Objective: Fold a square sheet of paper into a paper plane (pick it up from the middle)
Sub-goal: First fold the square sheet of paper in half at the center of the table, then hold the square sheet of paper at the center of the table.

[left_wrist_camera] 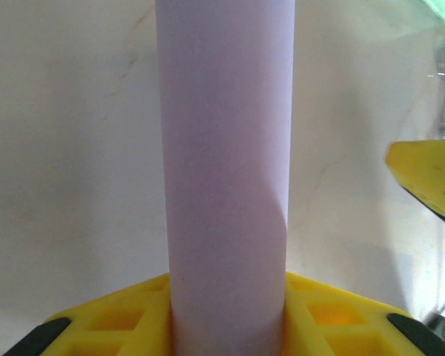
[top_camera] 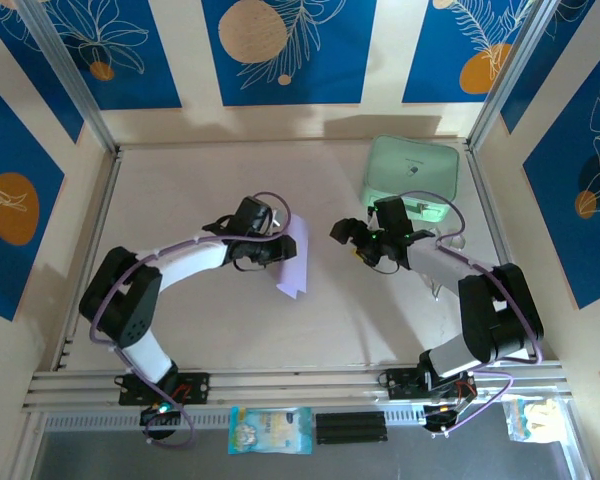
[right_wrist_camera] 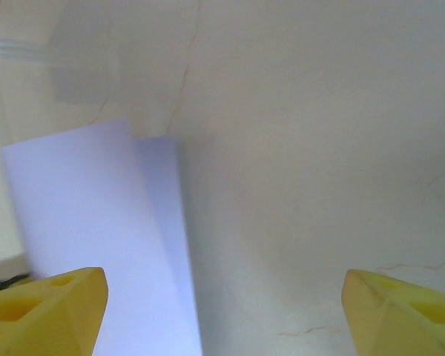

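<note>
Left wrist view: note left gripper (left_wrist_camera: 226, 330) clamped on the sheet of paper (left_wrist_camera: 226, 170), folded into a long strip running away from the fingers over the table (left_wrist_camera: 67, 148). On right wrist view, find right gripper (right_wrist_camera: 222, 311) spread wide, holding nothing, paper ahead to one side. Farther back, locate mint-green case (top_camera: 412, 172) at the table's far right.

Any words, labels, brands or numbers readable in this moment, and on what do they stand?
None can be read.
Faint mark on the green case lid: too small to read.
Print on the packet at the near edge: blurred.
Print on the second packet, near right: blurred.
The paper: blank.
</note>
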